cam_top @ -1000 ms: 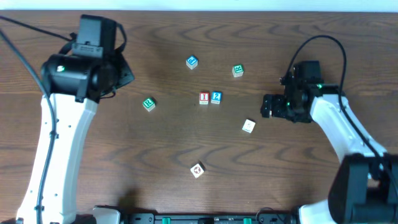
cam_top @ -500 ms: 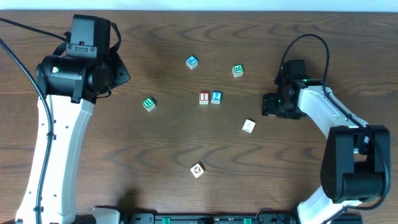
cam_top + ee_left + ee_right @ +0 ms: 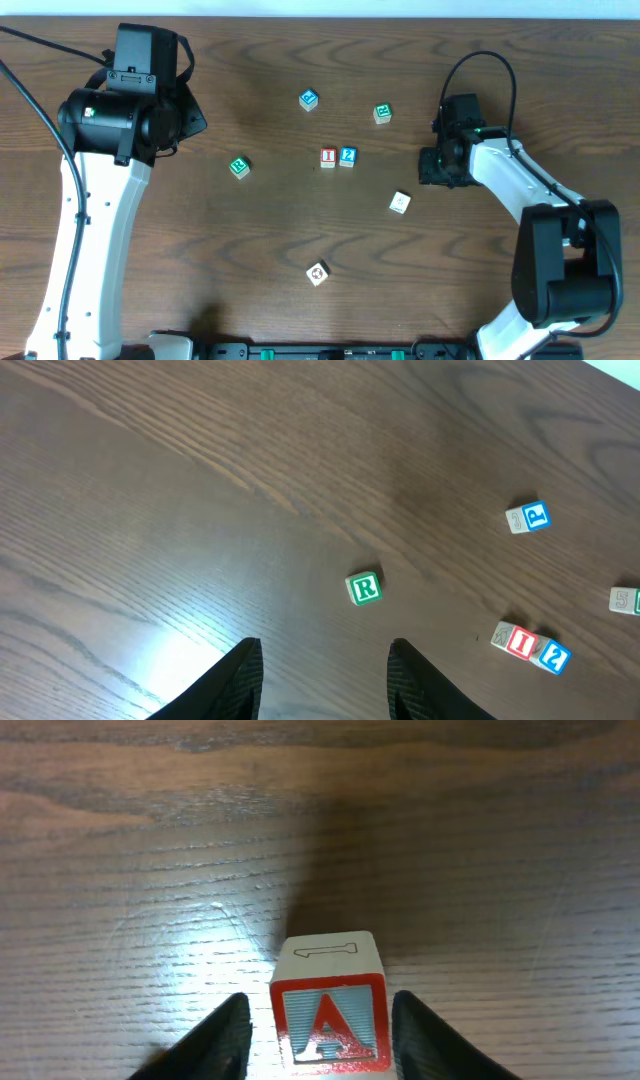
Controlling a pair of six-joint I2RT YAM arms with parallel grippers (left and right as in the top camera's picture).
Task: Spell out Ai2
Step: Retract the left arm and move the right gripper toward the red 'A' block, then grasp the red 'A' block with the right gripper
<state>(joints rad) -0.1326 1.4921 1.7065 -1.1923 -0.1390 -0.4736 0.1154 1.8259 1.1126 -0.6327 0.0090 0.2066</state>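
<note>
The A cube (image 3: 330,1020), white with a red "A", sits on the table between the fingers of my right gripper (image 3: 322,1002). The jaws stand close on either side, with a thin gap showing on the left, so the gripper is open. From overhead the right gripper (image 3: 434,166) hides this cube. The red I cube (image 3: 328,157) and the blue 2 cube (image 3: 347,156) sit side by side mid-table, and both show again as the I cube (image 3: 519,642) and the 2 cube (image 3: 552,656). My left gripper (image 3: 325,648) hangs open and empty over bare wood at the far left.
A green R cube (image 3: 238,167) lies left of the pair. A blue cube (image 3: 308,99) and a green cube (image 3: 382,113) sit at the back. A white cube (image 3: 400,203) and another cube (image 3: 318,272) lie nearer the front.
The right gripper's jaws have narrowed around the A cube, and its arm has swung slightly toward the back. The left arm shifted a little at first, then held still.
</note>
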